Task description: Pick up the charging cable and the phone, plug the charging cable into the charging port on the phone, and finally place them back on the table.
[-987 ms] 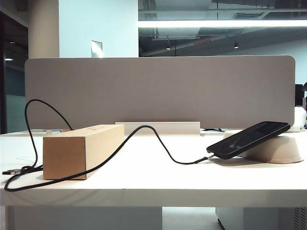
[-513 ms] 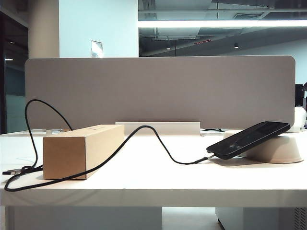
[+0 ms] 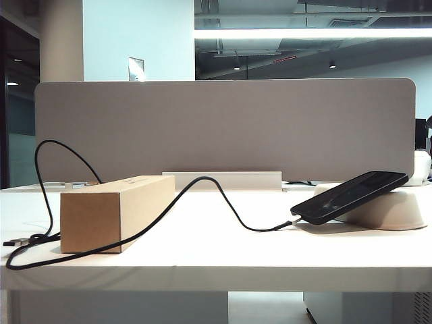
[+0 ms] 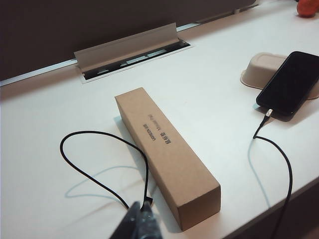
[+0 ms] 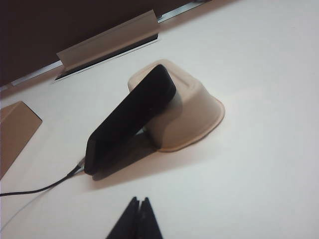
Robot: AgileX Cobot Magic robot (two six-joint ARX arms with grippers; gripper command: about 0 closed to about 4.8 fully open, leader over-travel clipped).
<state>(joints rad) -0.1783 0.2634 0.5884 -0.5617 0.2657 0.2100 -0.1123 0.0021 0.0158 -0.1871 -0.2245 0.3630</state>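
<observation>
The black phone (image 3: 351, 196) leans screen-up on an upturned off-white bowl (image 3: 399, 210) at the right of the white table (image 3: 216, 251). The silvery plug (image 3: 295, 220) of the black charging cable (image 3: 223, 196) sits in the phone's low short edge, where the charging port is hidden. The cord runs left past a cardboard box (image 3: 115, 212) to its far end (image 3: 15, 241). Neither arm shows in the exterior view. My left gripper (image 4: 142, 206) is shut and empty above the cord (image 4: 291, 177) beside the box (image 4: 164, 149). My right gripper (image 5: 139, 200) is shut and empty, short of the phone (image 5: 130, 117).
A grey partition (image 3: 223, 128) closes off the back of the table, with a lidded cable slot (image 4: 129, 47) in front of it. The bowl (image 5: 194, 114) props up the phone. The table's front edge lies close to the box and the cord.
</observation>
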